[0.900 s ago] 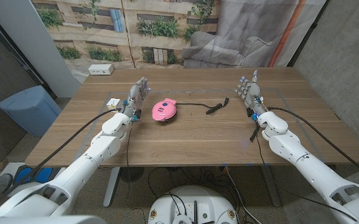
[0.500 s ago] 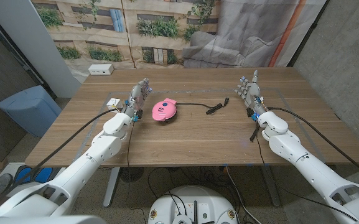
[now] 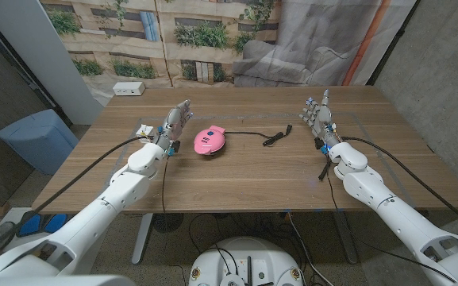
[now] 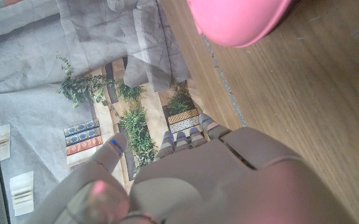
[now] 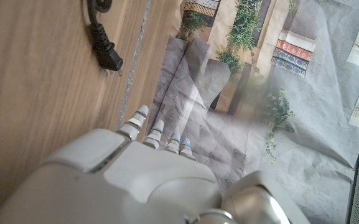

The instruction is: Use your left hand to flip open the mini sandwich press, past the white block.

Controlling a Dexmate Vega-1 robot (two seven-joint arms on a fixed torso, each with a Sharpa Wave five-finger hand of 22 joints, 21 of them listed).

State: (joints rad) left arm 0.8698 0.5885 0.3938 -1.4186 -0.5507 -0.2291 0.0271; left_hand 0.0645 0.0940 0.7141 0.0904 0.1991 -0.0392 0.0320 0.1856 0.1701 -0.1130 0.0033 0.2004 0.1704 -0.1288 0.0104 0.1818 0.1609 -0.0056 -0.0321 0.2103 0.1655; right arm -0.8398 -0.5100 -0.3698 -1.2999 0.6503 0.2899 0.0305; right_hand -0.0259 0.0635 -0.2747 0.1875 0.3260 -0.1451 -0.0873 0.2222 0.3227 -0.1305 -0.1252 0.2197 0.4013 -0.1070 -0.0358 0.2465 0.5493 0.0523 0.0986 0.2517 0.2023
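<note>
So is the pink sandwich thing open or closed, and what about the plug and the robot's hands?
Sandwich press: lid closed, untouched.
Power cord: plug lies loose on the table, not plugged in.
Left robot hand: open, holding nothing, beside the press.
Right robot hand: open, holding nothing.

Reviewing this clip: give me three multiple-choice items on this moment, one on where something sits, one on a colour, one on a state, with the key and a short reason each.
1. Where is the white block?
A. On the table, on the left hand's outer side, away from the press
B. On top of the press
C. Beside the right hand

2. What colour is the mini sandwich press?
A. White
B. Pink
C. Black

3. What state is the press in?
A. Lid flipped fully open
B. Lid closed, no hand on it
C. Held up off the table

Key: 1 A, the head view shows the block beyond the left hand, which stands between it and the press. 2 B, its shell is pink in the head and left wrist views. 3 B, its lid is down and the left hand stands beside it, fingers apart; the right hand is far off.
</note>
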